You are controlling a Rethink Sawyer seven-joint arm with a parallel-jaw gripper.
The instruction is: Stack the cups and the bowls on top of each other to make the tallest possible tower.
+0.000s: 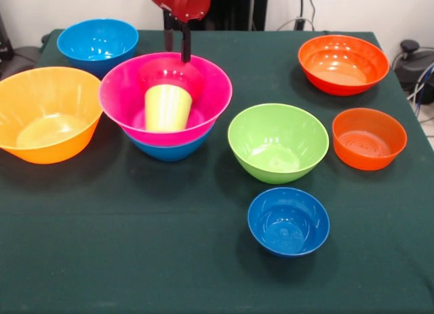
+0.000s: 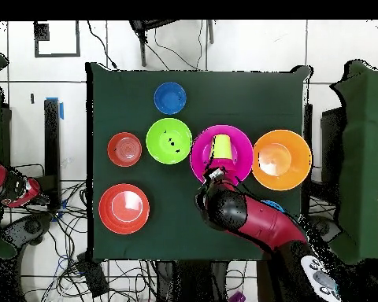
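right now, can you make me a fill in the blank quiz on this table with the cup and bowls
1. The lime cup lies on its side inside the ____ bowl.
2. The pink bowl sits nested in a ____ bowl.
3. The small blue bowl nearest the front camera lies next to the ____ bowl.
4. The gripper hangs above the pink bowl's ____ rim.

Missing words: pink; blue; green; far

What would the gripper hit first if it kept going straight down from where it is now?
Probably the pink bowl: the gripper points down over that bowl's far rim, behind the tipped-over lime cup inside it. Depth is unclear, so it may meet the rim or the inner wall just in front of it.
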